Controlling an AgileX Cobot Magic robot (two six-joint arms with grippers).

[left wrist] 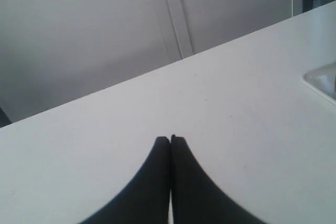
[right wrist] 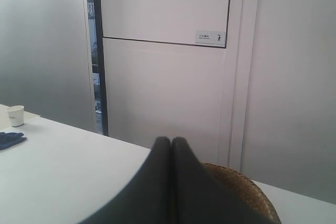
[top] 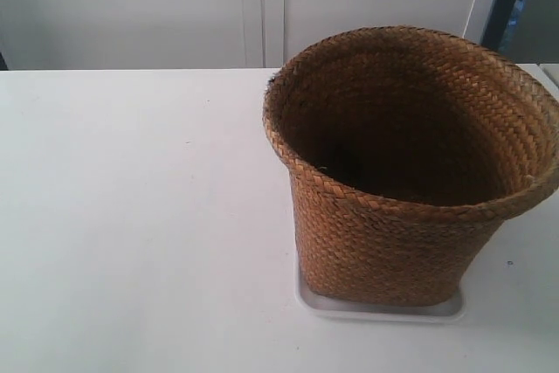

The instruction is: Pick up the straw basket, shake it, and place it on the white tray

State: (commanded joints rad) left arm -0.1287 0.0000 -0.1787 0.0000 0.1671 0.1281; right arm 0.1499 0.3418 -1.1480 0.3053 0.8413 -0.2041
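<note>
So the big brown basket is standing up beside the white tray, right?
Not quite. The straw basket is standing up, but it sits on the white tray, not beside it. The exterior view shows the tray's low rim peeking out from under the basket's base.

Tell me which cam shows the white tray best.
Exterior view: the white tray shows its front rim and corners under the straw basket. Left wrist view catches only one corner; right wrist view shows none of it.
</note>
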